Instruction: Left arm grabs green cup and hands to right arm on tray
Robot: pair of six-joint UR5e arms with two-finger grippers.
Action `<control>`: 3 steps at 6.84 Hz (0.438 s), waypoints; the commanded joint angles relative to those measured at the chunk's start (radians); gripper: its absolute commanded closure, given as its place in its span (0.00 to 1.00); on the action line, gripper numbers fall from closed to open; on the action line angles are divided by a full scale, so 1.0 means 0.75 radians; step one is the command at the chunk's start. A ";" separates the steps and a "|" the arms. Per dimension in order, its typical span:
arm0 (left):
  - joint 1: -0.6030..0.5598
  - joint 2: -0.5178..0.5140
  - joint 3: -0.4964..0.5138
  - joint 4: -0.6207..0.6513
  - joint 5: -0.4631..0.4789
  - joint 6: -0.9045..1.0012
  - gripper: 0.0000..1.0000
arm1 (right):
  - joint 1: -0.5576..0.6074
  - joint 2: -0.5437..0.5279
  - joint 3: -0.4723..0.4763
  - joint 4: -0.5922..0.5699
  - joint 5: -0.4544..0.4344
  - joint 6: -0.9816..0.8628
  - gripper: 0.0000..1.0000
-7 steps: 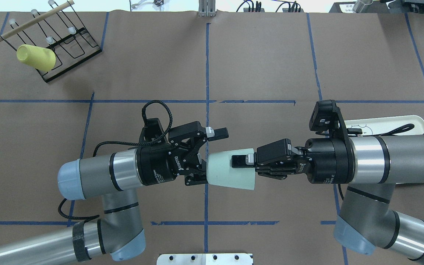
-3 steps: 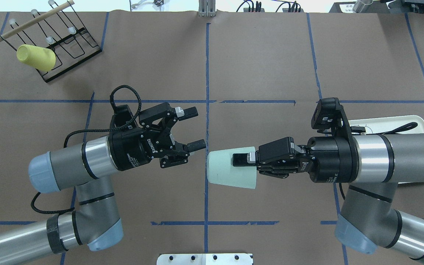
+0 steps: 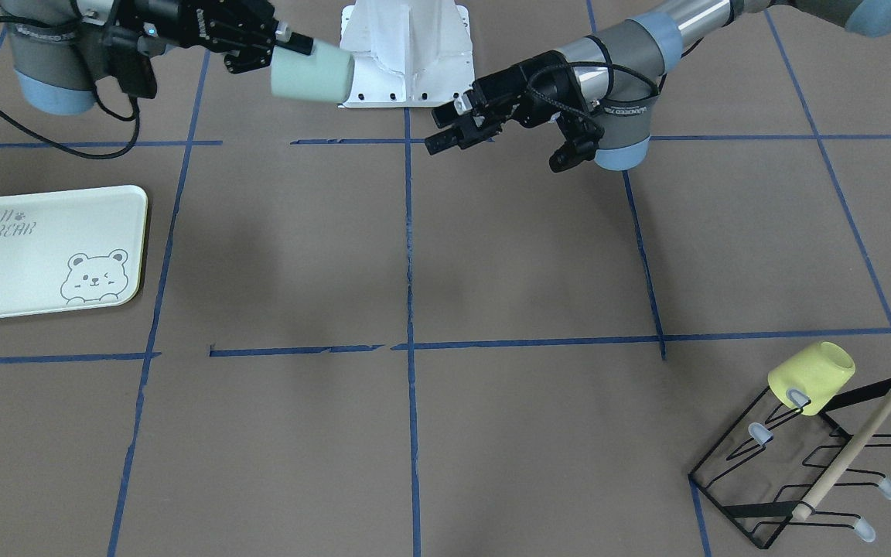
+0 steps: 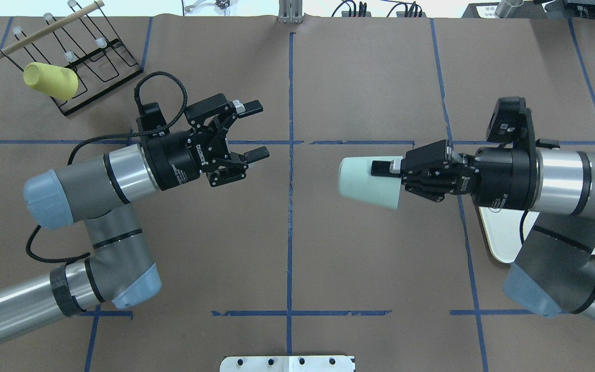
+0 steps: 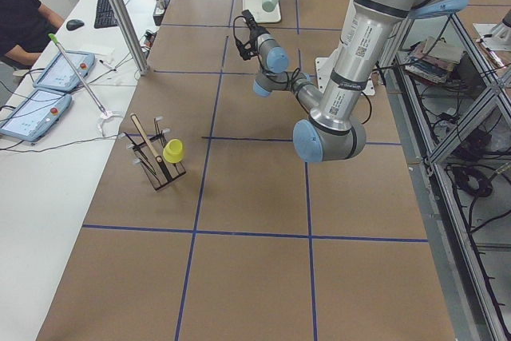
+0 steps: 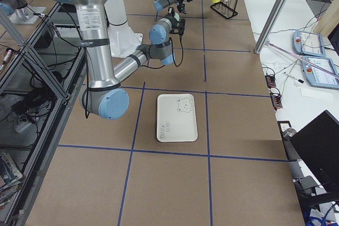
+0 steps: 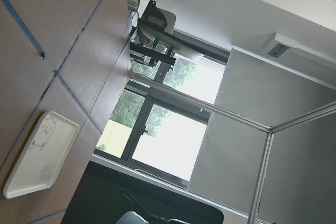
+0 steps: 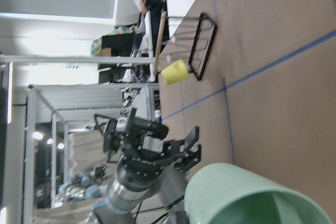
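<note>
Robot arms: two, left arm (image 4: 80, 181) and right arm (image 4: 561, 175). Cups: two, green cup (image 4: 367, 181) and yellow cup (image 4: 52, 81). One tray (image 3: 20, 263), one rack (image 4: 91, 64).

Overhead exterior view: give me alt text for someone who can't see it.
The right gripper holds the green cup sideways by its rim above the table, near the tray partly hidden under that arm. The left gripper is open and empty; a yellow cup sits on a rack at top left.
</note>
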 commanded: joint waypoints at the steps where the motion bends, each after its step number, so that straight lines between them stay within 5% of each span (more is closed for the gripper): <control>1: -0.103 0.009 -0.042 0.418 -0.184 0.256 0.00 | 0.177 -0.056 -0.002 -0.364 0.026 -0.137 1.00; 3: -0.113 0.021 -0.256 1.082 -0.264 0.598 0.00 | 0.305 -0.191 0.008 -0.606 0.095 -0.413 1.00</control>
